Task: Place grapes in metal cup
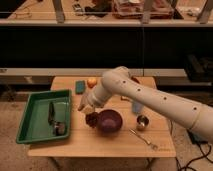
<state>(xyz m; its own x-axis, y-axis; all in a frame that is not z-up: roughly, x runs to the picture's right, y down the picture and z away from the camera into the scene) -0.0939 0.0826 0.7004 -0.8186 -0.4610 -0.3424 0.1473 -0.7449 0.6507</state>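
Note:
The grapes (91, 119), a dark reddish-purple bunch, hang just under my gripper (88, 109) at the left rim of the purple bowl (110, 120). The gripper is shut on the top of the bunch and holds it well above the table. My white arm reaches in from the right across the middle of the table. The metal cup (142, 121), small and shiny, stands on the table right of the purple bowl, well apart from the gripper.
A green tray (35, 120) with utensils lies at the left. A light blue cup (136, 107) stands behind the metal cup. A green sponge (80, 87) and an orange fruit (91, 82) sit at the back. A spoon (145, 139) lies at the front right.

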